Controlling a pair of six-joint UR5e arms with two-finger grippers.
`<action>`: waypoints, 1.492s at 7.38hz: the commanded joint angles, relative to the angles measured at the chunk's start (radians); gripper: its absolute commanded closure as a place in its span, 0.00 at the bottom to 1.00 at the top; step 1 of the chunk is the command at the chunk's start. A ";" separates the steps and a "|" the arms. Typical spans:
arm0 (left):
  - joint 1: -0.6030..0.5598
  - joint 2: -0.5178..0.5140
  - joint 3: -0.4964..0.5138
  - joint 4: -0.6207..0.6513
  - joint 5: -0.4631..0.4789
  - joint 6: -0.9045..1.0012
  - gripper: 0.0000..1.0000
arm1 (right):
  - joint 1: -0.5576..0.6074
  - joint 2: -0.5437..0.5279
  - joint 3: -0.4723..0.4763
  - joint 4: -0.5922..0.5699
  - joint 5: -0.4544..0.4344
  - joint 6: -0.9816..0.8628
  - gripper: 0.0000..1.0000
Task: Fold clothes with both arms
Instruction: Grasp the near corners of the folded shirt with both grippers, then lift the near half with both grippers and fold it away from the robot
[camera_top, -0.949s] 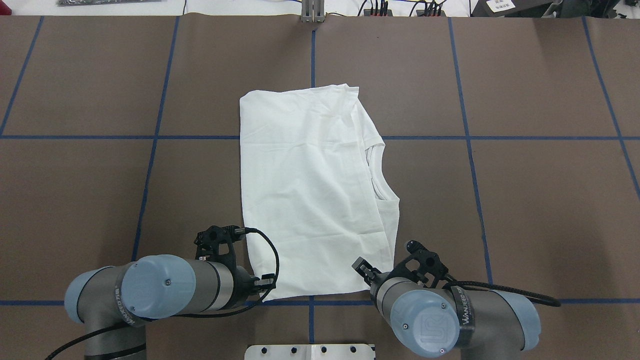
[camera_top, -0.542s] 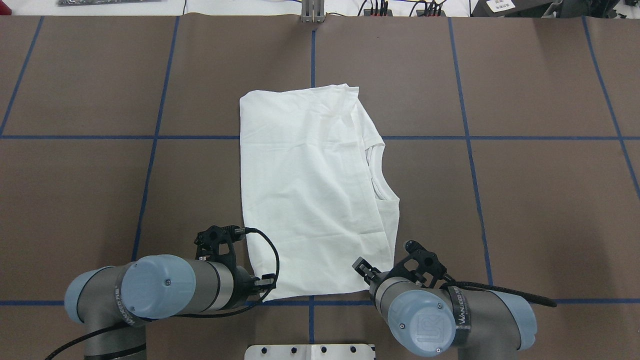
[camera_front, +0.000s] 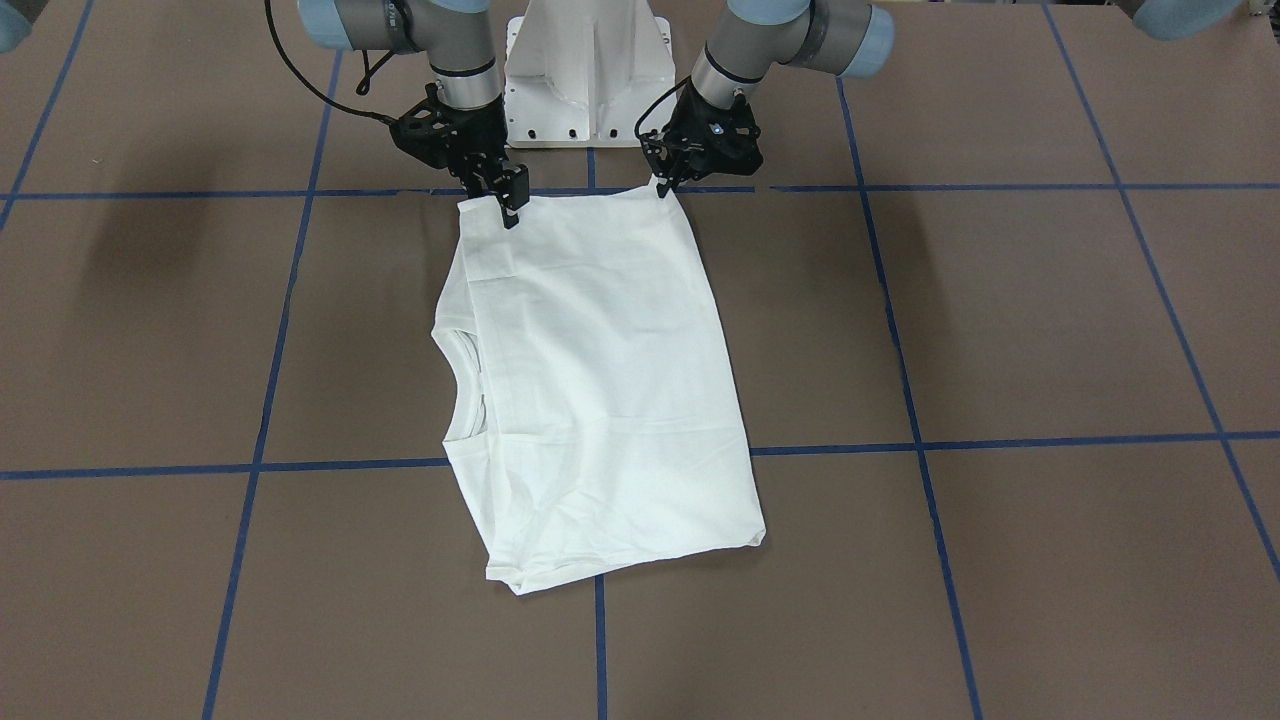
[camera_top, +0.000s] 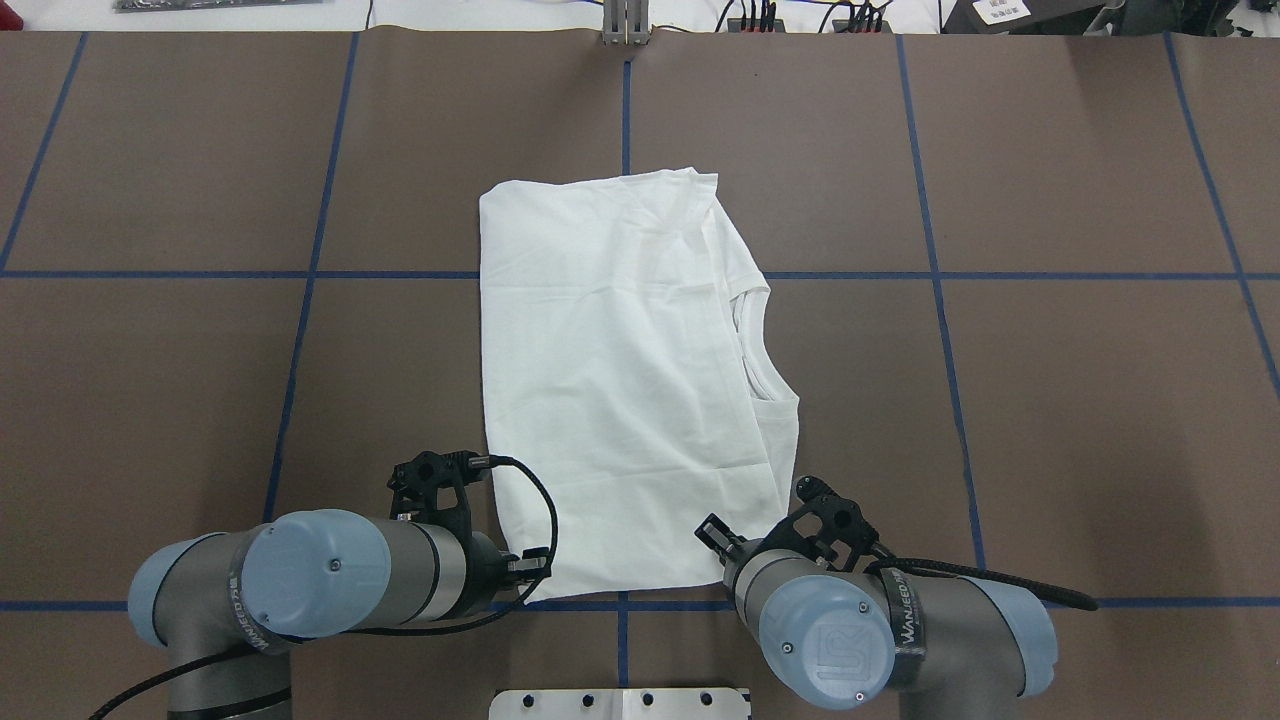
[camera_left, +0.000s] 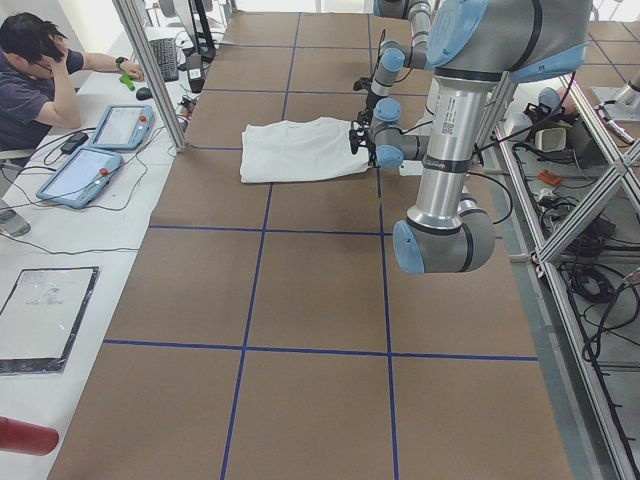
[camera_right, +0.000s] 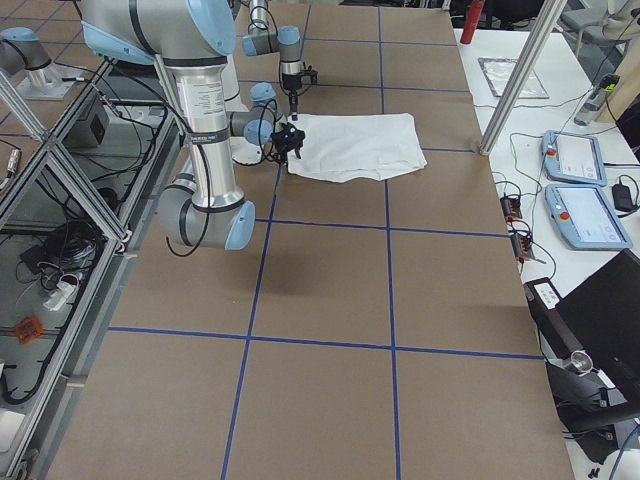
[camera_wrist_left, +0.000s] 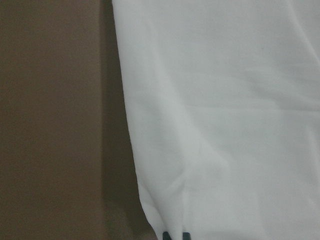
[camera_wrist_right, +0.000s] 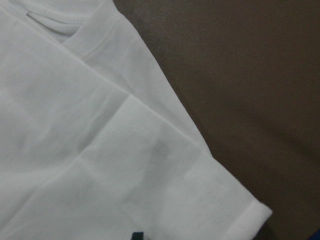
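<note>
At the near edge of the surface (camera_top: 1000, 400), the right arm (camera_top: 980, 625) has crept inward toward the near right corner of the shirt (camera_top: 620, 380), which looks like lining up the second grasp. I cannot tell how wide its jaws stand. The left arm (camera_top: 330, 575) has stayed put, jaws narrow, apparently pinching the near left corner. The shirt lies flat mid-surface, partly folded, with no print showing. The arm band (camera_top: 905, 615) reads WANJEED.

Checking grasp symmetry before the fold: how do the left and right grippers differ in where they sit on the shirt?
The left gripper sits at the shirt's plain corner; the right gripper reaches further in over the cloth. The right gripper's side has the collar and a stitched hem; the left gripper's has neither. Both are at the same shirt edge.
</note>
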 joint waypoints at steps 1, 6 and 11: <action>0.000 0.000 0.000 -0.001 0.000 0.000 1.00 | 0.009 0.003 0.003 -0.002 0.004 -0.003 1.00; -0.023 0.043 -0.168 0.118 -0.084 0.032 1.00 | 0.016 0.080 0.151 -0.313 0.032 -0.014 1.00; -0.119 -0.055 -0.349 0.468 -0.107 0.110 1.00 | 0.039 0.203 0.310 -0.602 0.075 -0.146 1.00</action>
